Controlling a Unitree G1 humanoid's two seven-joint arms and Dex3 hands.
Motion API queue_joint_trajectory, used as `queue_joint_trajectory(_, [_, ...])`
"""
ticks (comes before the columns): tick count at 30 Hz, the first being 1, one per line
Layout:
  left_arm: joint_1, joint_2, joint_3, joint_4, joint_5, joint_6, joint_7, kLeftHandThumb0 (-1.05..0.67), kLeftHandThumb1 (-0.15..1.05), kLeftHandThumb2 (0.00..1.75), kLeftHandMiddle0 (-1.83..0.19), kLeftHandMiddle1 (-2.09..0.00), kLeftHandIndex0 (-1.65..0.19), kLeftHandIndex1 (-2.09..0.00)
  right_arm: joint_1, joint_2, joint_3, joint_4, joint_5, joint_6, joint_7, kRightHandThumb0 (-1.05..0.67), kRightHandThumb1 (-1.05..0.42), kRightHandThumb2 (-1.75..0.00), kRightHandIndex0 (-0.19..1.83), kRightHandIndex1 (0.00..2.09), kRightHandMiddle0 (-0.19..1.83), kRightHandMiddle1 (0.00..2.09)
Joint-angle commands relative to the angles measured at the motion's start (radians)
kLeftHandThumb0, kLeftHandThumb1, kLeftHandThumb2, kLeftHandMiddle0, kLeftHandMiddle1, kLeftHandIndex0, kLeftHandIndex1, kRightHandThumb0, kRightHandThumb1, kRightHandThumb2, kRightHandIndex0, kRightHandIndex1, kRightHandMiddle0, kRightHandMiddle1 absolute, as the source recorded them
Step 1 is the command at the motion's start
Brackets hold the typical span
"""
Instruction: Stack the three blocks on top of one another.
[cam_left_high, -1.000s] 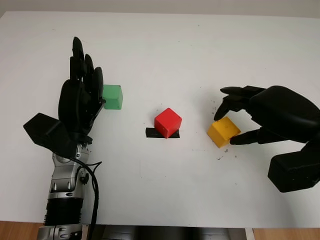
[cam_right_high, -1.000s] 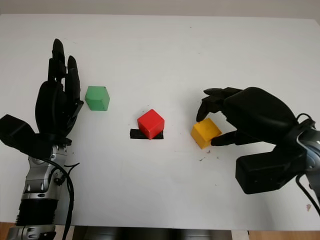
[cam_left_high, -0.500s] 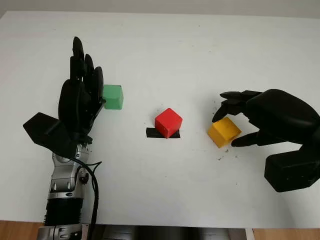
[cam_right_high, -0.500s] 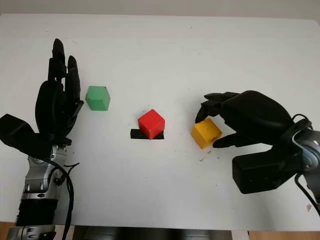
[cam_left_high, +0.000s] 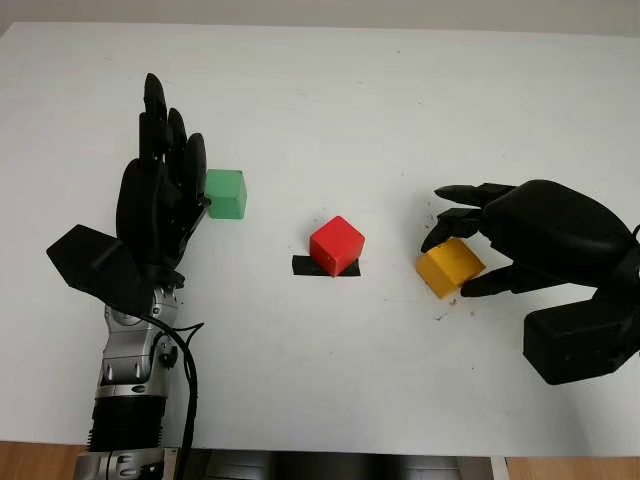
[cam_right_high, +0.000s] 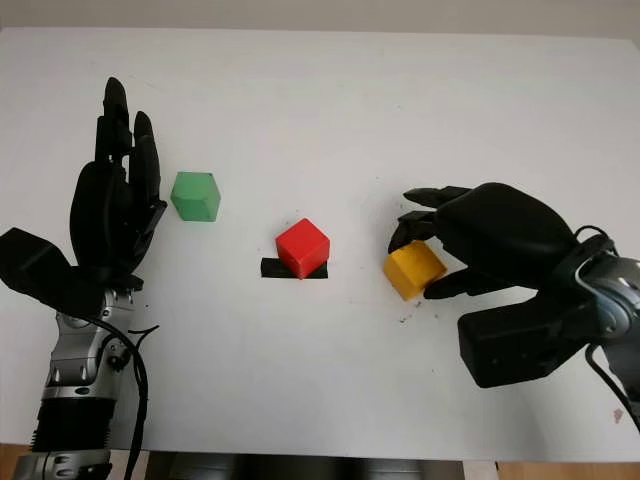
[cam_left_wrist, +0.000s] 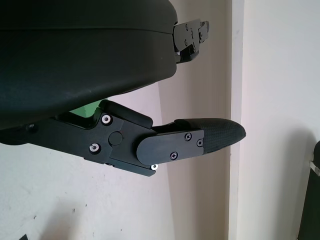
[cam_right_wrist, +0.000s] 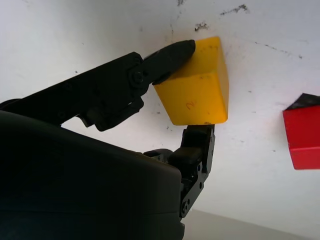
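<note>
A yellow block (cam_left_high: 449, 268) lies on the white table (cam_left_high: 330, 100) at the right. My right hand (cam_left_high: 457, 258) is closed around it: in the right wrist view a fingertip (cam_right_wrist: 175, 50) presses one side of the yellow block (cam_right_wrist: 197, 92) and the thumb (cam_right_wrist: 197, 142) meets the opposite side. A red block (cam_left_high: 336, 244) sits in the middle on a strip of black tape (cam_left_high: 303, 266). A green block (cam_left_high: 225, 193) stands at the left. My left hand (cam_left_high: 165, 180) is open and upright, just left of the green block.
Small dark specks dot the table around the yellow block. The table's front edge (cam_left_high: 330, 447) runs along the bottom, with my left forearm (cam_left_high: 130, 390) crossing it.
My right hand's fingers have opened a little around the yellow block, which has shifted slightly. The left hand, the red block and the green block have not moved.
</note>
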Motion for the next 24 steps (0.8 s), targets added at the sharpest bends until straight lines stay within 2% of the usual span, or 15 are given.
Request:
queue_joint_trajectory(1, [-0.001,-0.002,0.006,-0.008,0.0,-0.013,0.005,-0.67,1.05,0.53,0.19,-0.03,0.19,0.0,-0.001,0.0,-0.01,0.004,0.011,-0.016,-0.019,-0.31,-0.88,-0.05,0.42,0.08,0.62,1.16])
queue_joint_trajectory(11, [0.0,0.008,0.001,-0.008,0.006,-0.013,-0.005,-0.68,1.05,0.54,0.19,-0.01,0.19,0.0,-0.097,-0.01,-0.01,0.005,0.052,0.044,0.031,-0.33,-0.89,-0.06,0.43,0.07,0.56,1.19])
queue_joint_trajectory(16, [-0.004,0.005,0.006,0.006,-0.007,-0.023,-0.013,-0.68,1.05,0.52,0.19,-0.02,0.19,0.0,-0.235,0.007,0.012,0.052,0.107,0.073,0.074,-0.35,-0.85,-0.05,0.46,0.08,0.64,1.14])
queue_joint_trajectory(21, [-0.017,0.008,0.01,0.031,-0.014,-0.034,-0.029,-0.68,1.05,0.51,0.19,0.0,0.19,0.0,-0.417,0.044,0.075,0.161,0.179,0.083,0.155,-0.34,-0.84,-0.05,0.47,0.08,0.65,1.13])
queue_joint_trajectory(24, [-0.026,0.004,0.011,0.042,-0.02,-0.042,-0.031,-0.68,1.05,0.51,0.19,0.0,0.19,0.0,-0.509,0.07,0.116,0.195,0.192,0.136,0.217,-0.32,-0.85,-0.06,0.45,0.07,0.64,1.1])
